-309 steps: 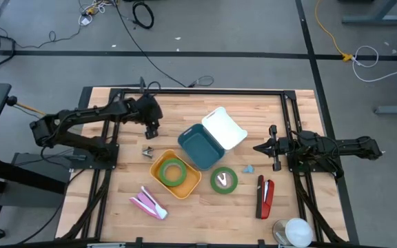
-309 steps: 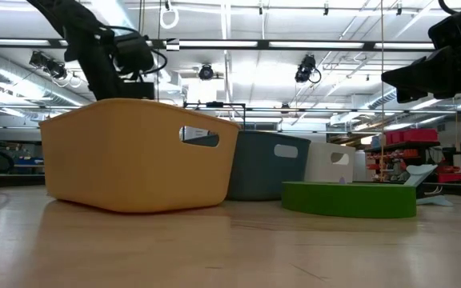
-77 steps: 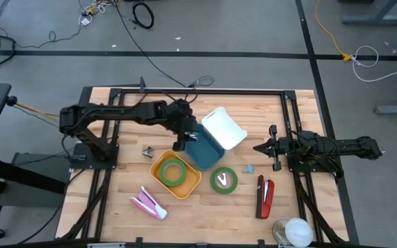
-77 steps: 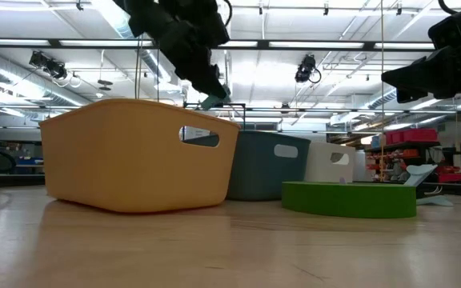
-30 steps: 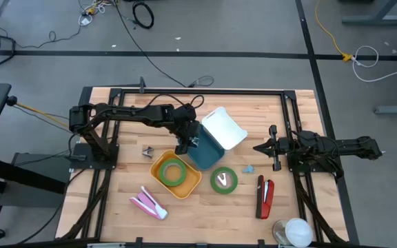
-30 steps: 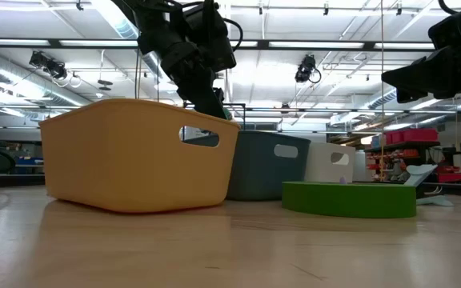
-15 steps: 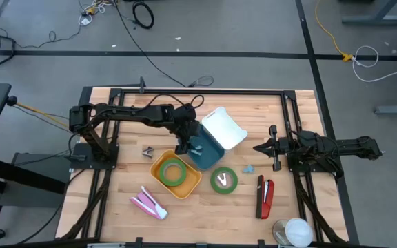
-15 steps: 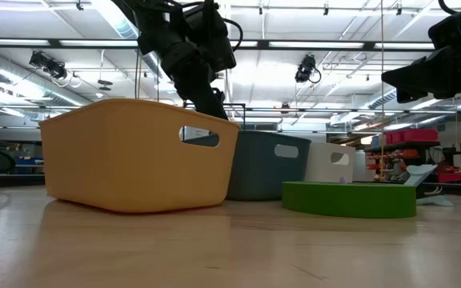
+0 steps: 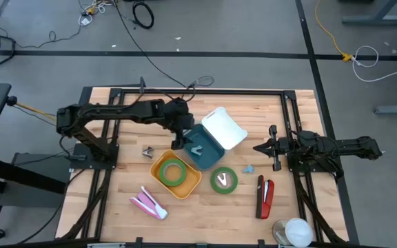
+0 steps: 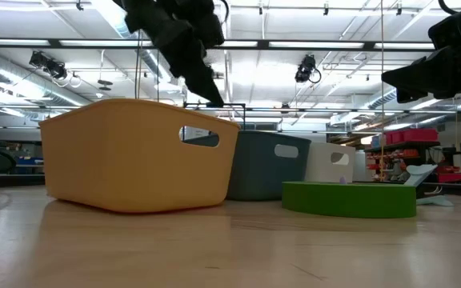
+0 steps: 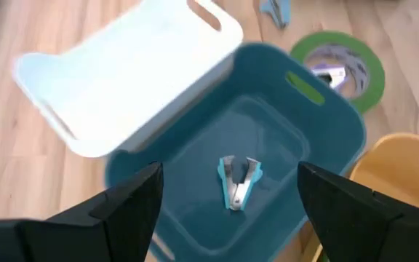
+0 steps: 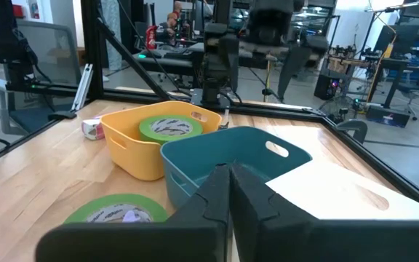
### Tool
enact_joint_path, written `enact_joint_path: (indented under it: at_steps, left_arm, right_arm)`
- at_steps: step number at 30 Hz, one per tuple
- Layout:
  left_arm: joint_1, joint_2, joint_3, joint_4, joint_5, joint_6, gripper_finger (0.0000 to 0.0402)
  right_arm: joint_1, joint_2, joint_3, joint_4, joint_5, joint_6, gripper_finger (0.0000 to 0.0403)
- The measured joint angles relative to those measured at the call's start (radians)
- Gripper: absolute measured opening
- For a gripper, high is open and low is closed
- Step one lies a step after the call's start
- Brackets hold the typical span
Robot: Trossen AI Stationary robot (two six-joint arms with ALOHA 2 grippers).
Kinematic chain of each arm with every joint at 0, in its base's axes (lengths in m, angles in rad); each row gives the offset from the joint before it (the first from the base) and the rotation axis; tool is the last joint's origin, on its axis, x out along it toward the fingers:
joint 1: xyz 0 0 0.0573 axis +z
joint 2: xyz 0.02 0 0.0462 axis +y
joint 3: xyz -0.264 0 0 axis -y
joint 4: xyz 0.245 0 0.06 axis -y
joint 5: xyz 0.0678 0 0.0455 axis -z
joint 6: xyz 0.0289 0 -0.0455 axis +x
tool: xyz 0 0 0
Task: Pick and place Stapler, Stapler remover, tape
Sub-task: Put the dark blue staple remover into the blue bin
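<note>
Over the teal bin (image 9: 200, 147) near the table's (image 9: 302, 213) middle, my left gripper (image 9: 178, 141) hangs with jaws spread wide, holding nothing. Inside the bin lies the staple remover (image 11: 237, 180), flat on its floor. One tape (image 9: 174, 171) roll sits in the yellow bin (image 9: 159, 165). By the right edge lies the red stapler (image 9: 265, 196), with my right gripper (image 9: 258, 147) near it, jaws closed and empty.
</note>
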Motion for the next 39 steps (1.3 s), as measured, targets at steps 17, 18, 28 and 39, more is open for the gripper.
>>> enact_joint_path:
  at_steps: [17,18,28,39]
  left_arm:
    - [0.003,-0.066,0.000,-0.211,-0.105,-0.045,0.0318]
    - [0.003,-0.072,0.000,-0.220,-0.111,-0.045,0.0318]
    - [0.010,-0.216,-0.089,-0.190,-0.171,-0.045,0.0318]
    - [0.010,-0.387,-0.235,-0.189,-0.246,-0.113,0.0318]
  right_arm:
    - [0.000,0.000,0.000,0.000,0.000,0.000,0.0013]
    - [0.000,0.000,0.000,0.000,0.000,0.000,0.0013]
    - [0.000,0.000,0.000,0.000,0.000,0.000,0.0013]
    - [0.000,0.000,0.000,0.000,0.000,0.000,0.0013]
